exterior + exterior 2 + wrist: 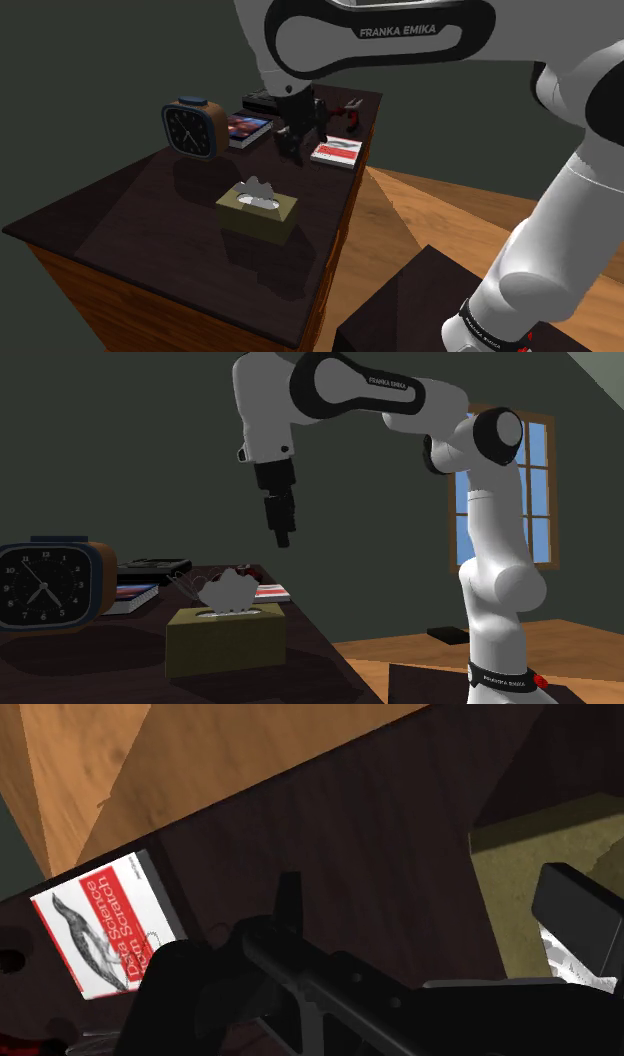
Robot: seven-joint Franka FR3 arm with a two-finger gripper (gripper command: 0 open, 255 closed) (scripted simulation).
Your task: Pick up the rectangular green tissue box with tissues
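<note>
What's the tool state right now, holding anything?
Tool: open, fingers apart, holding nothing; up off the tissue box.

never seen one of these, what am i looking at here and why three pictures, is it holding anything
It is a white robot arm on a stand beside a dark table, all drawn by a simulator. At the arm's end hangs a black two-fingered tool.

One picture looks down from beside the stand. One looks across the table from its side. One comes from a camera on the hand itself, looking along the fingers.

On the table are an olive-green tissue box with a tissue poking out, a clock, a stack of books and a red and white book.

The tool is up in the air above the table, fingers apart, holding nothing. The tissue box is what it should pick up.
</note>
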